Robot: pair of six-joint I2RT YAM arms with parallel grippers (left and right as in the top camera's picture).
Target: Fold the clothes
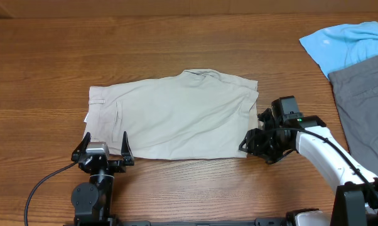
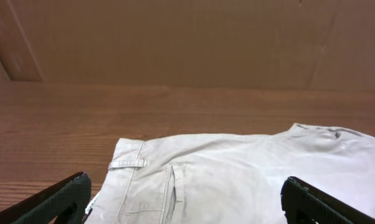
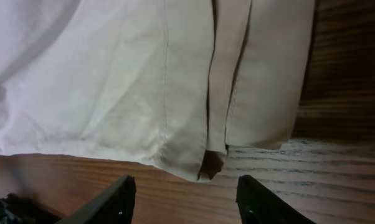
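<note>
Your left end effector sits spread at the lower-left edge of the beige shorts, which lie mid-frame on the counter. Your right end effector, also spread, sits at their lower-right corner.

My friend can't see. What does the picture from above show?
Beige shorts lie flat on a wooden table. The left gripper sits open at their near left corner, the right gripper by their near right corner. A blue shirt and grey garment lie at the far right.
</note>
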